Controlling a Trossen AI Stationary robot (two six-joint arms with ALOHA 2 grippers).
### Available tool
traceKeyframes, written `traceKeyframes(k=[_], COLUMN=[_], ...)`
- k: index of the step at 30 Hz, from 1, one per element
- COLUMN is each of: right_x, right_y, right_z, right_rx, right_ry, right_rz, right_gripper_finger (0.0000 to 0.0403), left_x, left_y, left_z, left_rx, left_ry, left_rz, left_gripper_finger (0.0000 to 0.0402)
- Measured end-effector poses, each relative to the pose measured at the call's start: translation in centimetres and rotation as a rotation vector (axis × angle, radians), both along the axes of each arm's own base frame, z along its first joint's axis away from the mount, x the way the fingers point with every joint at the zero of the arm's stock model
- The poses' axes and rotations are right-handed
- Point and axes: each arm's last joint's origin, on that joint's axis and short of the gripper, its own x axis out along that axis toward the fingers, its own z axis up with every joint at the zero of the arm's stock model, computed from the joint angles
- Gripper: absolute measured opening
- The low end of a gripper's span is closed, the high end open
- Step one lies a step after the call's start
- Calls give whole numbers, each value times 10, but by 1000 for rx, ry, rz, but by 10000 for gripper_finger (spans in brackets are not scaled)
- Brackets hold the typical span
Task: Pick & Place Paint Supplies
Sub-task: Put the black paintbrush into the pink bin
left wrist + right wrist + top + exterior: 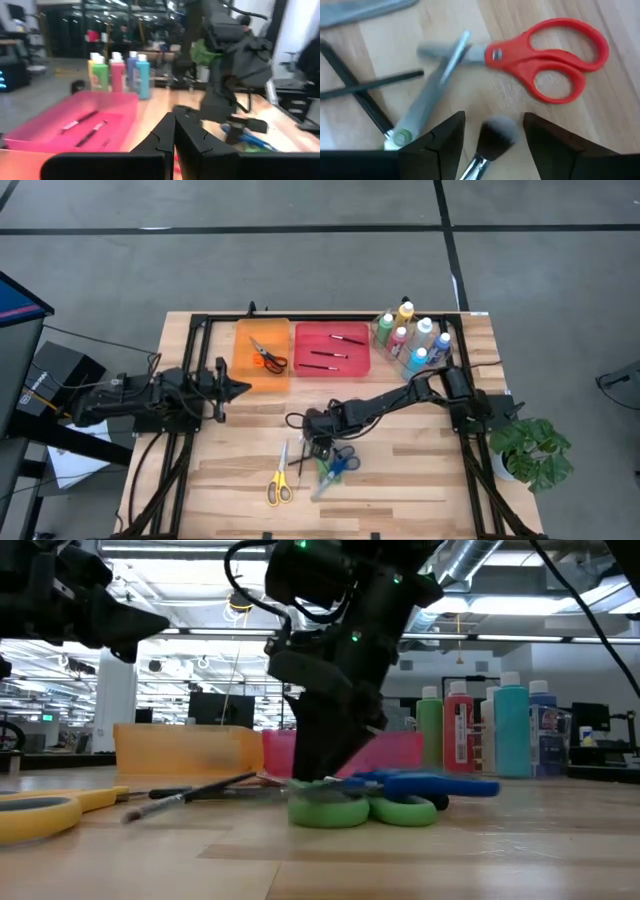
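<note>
Right gripper (pixel 492 132): jaws spread, straddling a soft-tipped brush (pixel 492 137) beside the red scissors (pixel 545 55), likely lined up to pick it. Left gripper (pixel 172 145): closed, empty, parked near the orange tray (pixel 262 358).

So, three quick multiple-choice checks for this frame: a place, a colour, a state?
1. The yellow scissors lie: A in a tray; B on the table; C among the bottles.
2. The tray holding scissors is: A orange; B pink; C blue.
3. The right gripper's jaws are: A shut on a bottle; B shut on scissors; C open.

B: the yellow scissors lie on the bare table.
A: the orange tray holds one pair.
C: the right gripper has its jaws apart around a brush head.
</note>
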Motion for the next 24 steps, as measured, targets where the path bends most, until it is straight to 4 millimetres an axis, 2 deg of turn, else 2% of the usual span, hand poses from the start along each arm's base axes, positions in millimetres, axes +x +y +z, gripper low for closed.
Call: traceKeyframes(k=[7, 11, 24], right_x=[-2, -2, -3], right_y=[-1, -1, -5], right_z=[0, -1, -1], right_rx=[-8, -7, -15], right_ry=[20, 21, 34], right_rz=[-2, -6, -23], right_gripper_finger=[200, 184, 29], left_x=[-1, 0, 0], left_y=[4, 3, 1], left_z=[0, 1, 3], left_rx=[0, 3, 4], left_ry=[5, -15, -27], left_rz=[42, 30, 13], left_gripper_finger=[2, 2, 2])
